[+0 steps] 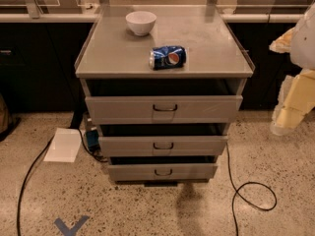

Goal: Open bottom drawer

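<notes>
Camera view: the bottom drawer [129,172] is the lowest of three grey fronts under the desk [209,38], just above the speckled floor, with a small dark pull [163,171] at its centre and a dark gap above it. The claw [285,118] hangs at the right edge of the view, pale and blocky. It is well apart from the drawer, off to the drawer's right and higher, touching nothing; I cannot tell whether it is wide or narrow. On the desk stand a white bowl [141,22] and a blue can [167,57] lying on its side.
</notes>
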Action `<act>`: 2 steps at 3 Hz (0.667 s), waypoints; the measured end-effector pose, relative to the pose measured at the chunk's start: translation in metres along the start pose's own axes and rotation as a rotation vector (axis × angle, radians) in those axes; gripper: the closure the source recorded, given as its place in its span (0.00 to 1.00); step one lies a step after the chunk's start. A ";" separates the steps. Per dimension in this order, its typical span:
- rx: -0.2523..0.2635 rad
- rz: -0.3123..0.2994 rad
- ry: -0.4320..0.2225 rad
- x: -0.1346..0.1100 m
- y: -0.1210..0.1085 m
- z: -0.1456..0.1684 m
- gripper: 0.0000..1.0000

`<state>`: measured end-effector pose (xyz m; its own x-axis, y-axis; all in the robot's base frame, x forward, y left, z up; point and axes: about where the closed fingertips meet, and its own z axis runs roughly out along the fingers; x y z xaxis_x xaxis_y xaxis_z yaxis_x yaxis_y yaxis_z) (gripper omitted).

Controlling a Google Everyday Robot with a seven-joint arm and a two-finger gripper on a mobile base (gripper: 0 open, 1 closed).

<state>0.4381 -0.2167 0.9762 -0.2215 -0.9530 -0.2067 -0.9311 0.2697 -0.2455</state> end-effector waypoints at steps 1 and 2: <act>0.000 0.000 0.000 0.000 0.000 0.000 0.00; 0.006 -0.001 -0.041 0.003 0.000 0.009 0.00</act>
<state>0.4397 -0.2181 0.9670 -0.2084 -0.9469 -0.2449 -0.9296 0.2696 -0.2513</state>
